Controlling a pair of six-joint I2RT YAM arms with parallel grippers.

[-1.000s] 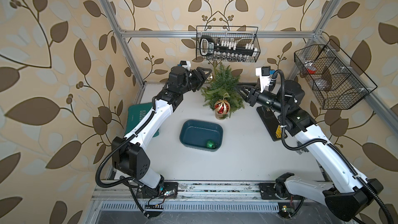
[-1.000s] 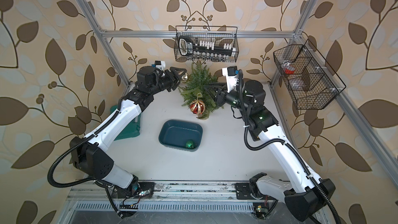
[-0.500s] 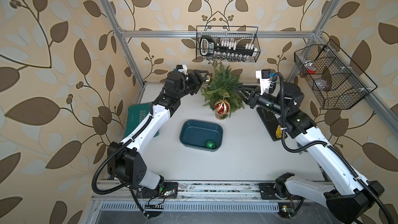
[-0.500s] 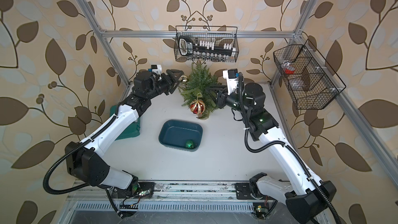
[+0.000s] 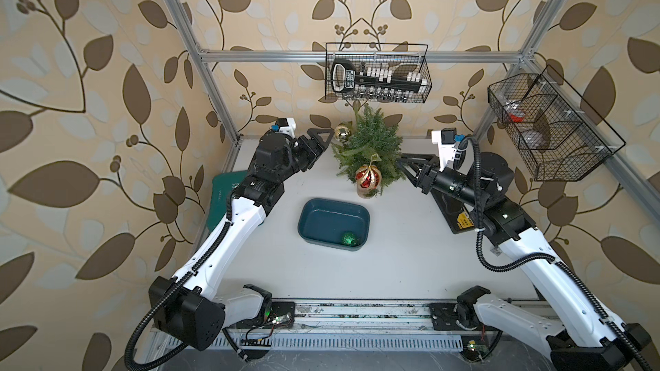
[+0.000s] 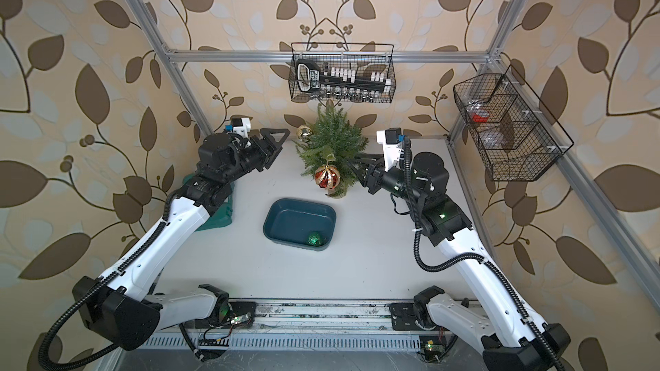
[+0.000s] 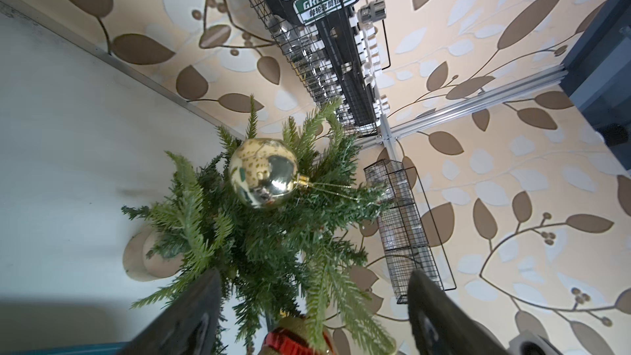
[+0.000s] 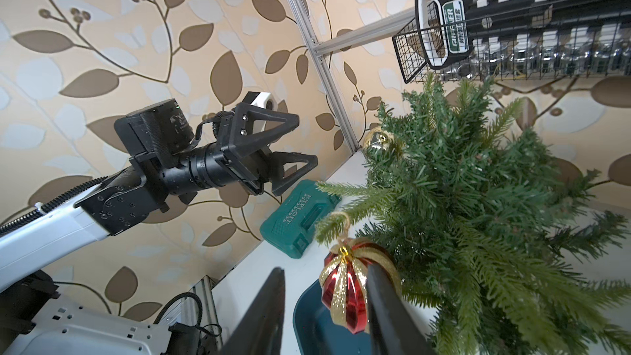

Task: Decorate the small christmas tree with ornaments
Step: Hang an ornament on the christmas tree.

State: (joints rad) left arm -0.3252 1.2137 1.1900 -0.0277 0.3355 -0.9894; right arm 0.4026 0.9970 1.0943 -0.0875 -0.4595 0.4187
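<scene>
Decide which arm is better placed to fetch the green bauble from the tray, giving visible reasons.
Probably the right. The green bauble lies in the tray on that arm's side, nearer the right gripper; the left gripper stands open by the gold bauble, farther off.

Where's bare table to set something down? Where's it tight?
Free: the wide table strip between the teal bin and the front rail; also both sides of the bin, out to each arm. Tight: the back, where the left gripper and right gripper flank the small christmas tree.
</scene>
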